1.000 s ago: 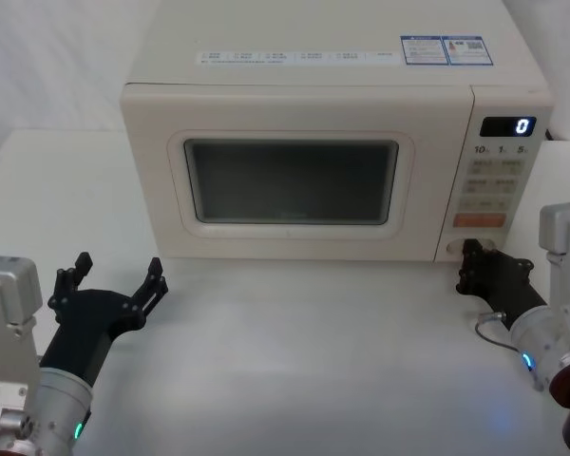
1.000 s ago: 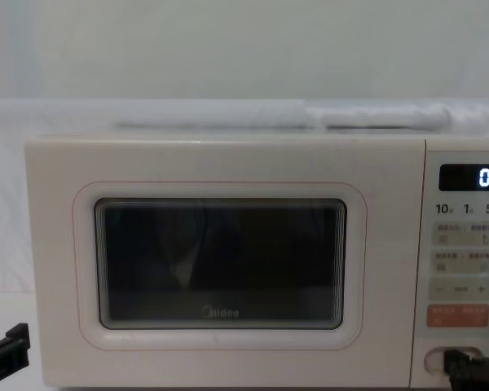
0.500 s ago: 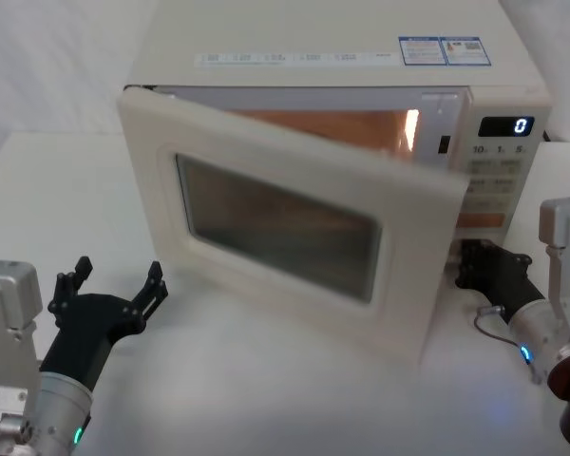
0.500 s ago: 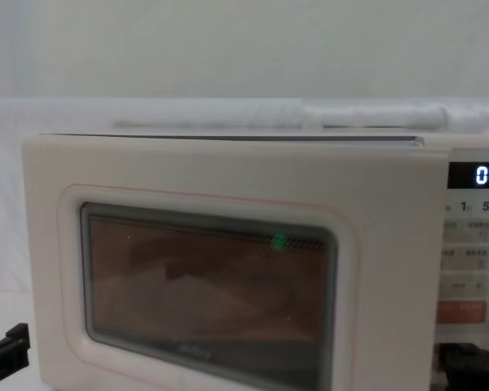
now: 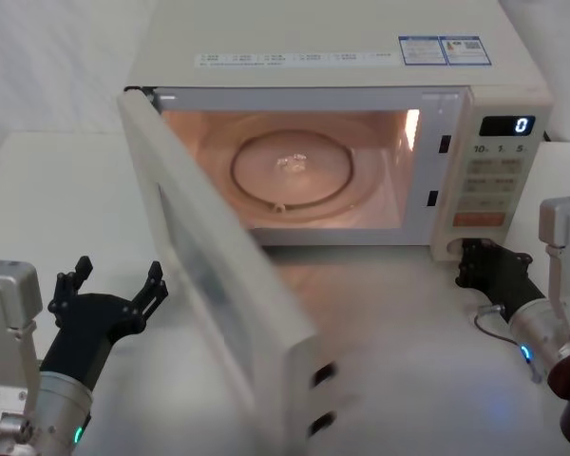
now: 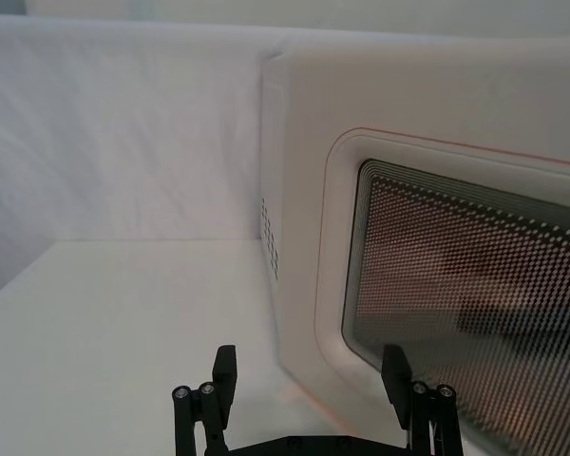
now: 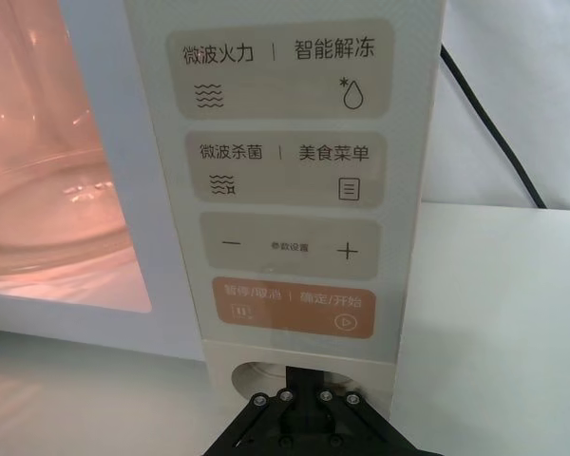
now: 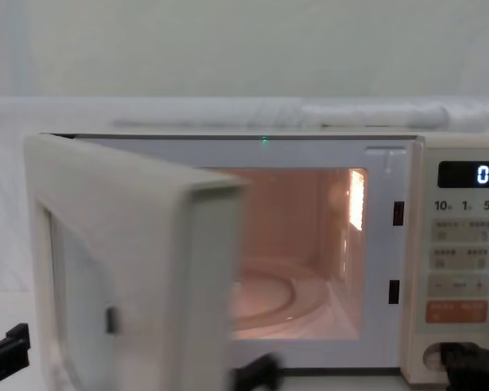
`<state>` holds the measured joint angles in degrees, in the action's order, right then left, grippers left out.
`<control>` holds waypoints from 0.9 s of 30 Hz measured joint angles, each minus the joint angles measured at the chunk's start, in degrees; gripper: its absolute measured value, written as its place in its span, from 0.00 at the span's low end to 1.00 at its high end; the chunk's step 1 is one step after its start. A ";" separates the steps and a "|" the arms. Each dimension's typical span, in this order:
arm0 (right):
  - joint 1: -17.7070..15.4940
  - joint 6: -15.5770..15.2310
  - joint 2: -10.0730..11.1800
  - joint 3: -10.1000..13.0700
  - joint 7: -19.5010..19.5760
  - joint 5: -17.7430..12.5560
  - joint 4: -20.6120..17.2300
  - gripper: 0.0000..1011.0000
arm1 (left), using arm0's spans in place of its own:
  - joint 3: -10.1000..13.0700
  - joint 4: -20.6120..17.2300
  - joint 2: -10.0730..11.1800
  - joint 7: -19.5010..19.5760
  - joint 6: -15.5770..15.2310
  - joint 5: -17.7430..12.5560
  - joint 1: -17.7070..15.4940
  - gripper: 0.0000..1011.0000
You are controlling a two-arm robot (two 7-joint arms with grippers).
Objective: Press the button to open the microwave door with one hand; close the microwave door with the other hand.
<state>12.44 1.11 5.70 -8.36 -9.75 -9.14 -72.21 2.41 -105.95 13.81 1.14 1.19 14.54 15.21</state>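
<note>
The microwave door (image 5: 230,304) stands swung out across the table (image 5: 47,180), walling off the middle. The left gripper (image 5: 109,290) (fingers spread) has bare tabletop on its side. The lit cavity (image 5: 294,171) lies open beyond the door's free edge.

Left black claw gripper (image 5: 112,285) on silver cylindrical wrist hovers low at front left, fingers spread wide apart. Right black claw gripper (image 5: 467,256) reaches forward at right, fingertips pinched together, green-blue wrist light lit.
</note>
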 joint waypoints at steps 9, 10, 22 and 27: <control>-1.75 -1.03 0.51 -0.14 0.11 0.05 -2.32 0.00 | 0.00 0.00 0.00 0.00 0.00 0.00 0.00 0.99; -1.95 -1.14 0.55 -0.18 0.11 0.06 -2.58 0.00 | 0.00 0.00 0.00 0.00 0.00 0.00 0.00 0.99; -5.77 -2.76 1.55 -0.48 0.03 0.06 -7.24 0.00 | 0.00 0.00 0.00 0.00 0.00 0.00 0.00 0.99; -7.86 -3.40 2.02 -0.69 -0.01 0.08 -10.15 0.00 | 0.00 0.00 0.00 0.00 0.00 0.00 0.00 0.99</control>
<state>4.58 -2.29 7.72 -9.05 -9.75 -9.07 -82.36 2.41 -105.95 13.81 1.14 1.19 14.54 15.21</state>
